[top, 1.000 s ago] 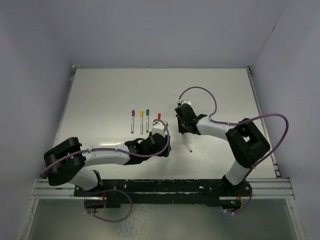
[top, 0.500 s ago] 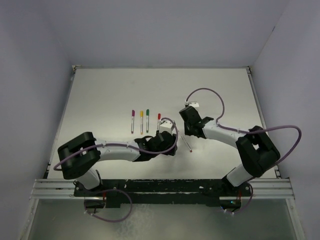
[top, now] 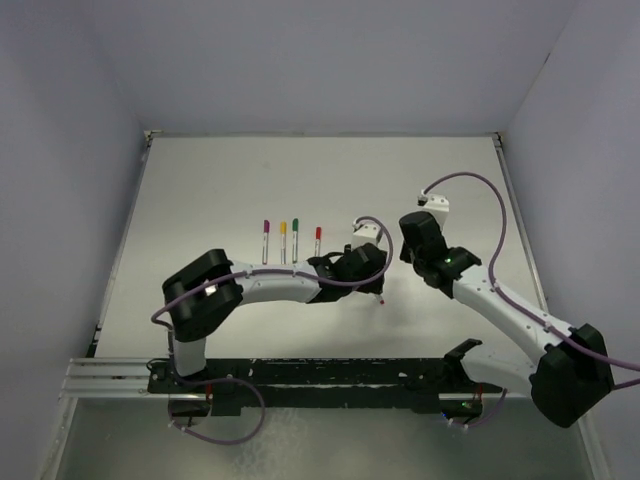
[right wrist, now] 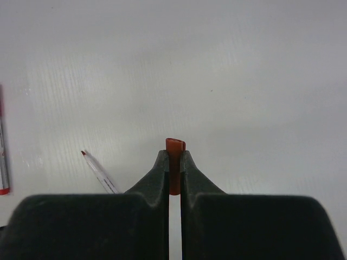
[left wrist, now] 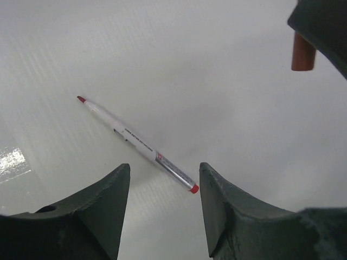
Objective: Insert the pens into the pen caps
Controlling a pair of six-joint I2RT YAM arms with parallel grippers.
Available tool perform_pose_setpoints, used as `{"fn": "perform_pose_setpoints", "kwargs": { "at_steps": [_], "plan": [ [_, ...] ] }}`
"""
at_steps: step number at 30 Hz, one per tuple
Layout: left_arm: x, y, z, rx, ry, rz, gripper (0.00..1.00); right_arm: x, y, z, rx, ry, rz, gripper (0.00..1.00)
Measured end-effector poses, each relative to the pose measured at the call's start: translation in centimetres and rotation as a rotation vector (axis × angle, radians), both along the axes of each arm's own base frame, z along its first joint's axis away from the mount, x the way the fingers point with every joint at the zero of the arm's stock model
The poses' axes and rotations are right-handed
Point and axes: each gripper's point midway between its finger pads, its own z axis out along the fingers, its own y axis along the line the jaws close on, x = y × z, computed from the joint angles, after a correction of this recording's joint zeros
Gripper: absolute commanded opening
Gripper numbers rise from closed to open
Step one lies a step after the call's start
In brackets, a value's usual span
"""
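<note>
Top view: four capped pens (top: pixel 283 245) are lying centre-left, long axes vertical. Left wrist: left gripper (left wrist: pixel 162 176) is half open over a loose pen (left wrist: pixel 138 145) lying diagonally, tip pointing upper left. Right wrist: right gripper (right wrist: pixel 174 162) is pinching an upright red cap (right wrist: pixel 175 145) at centre.

- The left arm (top: pixel 270 288) extends low and far forward; the left gripper (left wrist: pixel 162 181) hangs directly above the loose pen (left wrist: pixel 138 145), jaws half open.
- The right gripper (right wrist: pixel 173 162) is right of that pen, fingers clamped on a dark red cap (right wrist: pixel 174 146).
</note>
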Motion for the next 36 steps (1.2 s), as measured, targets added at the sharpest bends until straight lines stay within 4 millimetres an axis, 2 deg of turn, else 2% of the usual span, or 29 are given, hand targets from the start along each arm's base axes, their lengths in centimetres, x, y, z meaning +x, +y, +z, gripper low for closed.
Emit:
{"fn": "perform_pose_setpoints", "kwargs": {
  "at_steps": [5, 10, 13, 20, 27, 30, 32, 36],
  "plan": [
    [0.3, -0.4, -1.5, 0.068, 0.049, 0.040, 0.54, -1.2, -0.7, 1.3, 0.027, -0.035, -0.005, 0.00],
    [0.4, -0.1, -2.3, 0.144, 0.096, 0.093, 0.54, -1.5, -0.9, 3.2, 0.067, -0.098, -0.006, 0.00],
    [0.5, 0.1, -2.6, 0.180, 0.115, 0.117, 0.54, -1.6, -0.9, 3.7, 0.078, -0.115, -0.006, 0.00],
    [0.5, 0.5, -4.7, 0.266, 0.159, 0.147, 0.54, -2.0, -1.0, 2.5, 0.068, -0.091, -0.002, 0.00],
    [0.7, 1.2, -5.0, 0.311, 0.153, 0.163, 0.53, -2.2, -0.8, 2.0, 0.076, -0.082, 0.008, 0.00],
    [0.7, 1.6, -5.1, 0.327, 0.152, 0.167, 0.49, -2.3, -0.8, 2.0, 0.085, -0.083, 0.011, 0.00],
    [0.7, 1.9, -5.3, 0.336, 0.148, 0.172, 0.41, -2.3, -0.7, 2.3, 0.096, -0.091, 0.010, 0.00],
    [0.9, 2.6, -5.4, 0.350, 0.137, 0.174, 0.34, -2.4, -0.6, 2.6, 0.115, -0.099, 0.012, 0.00]
  ]
}}
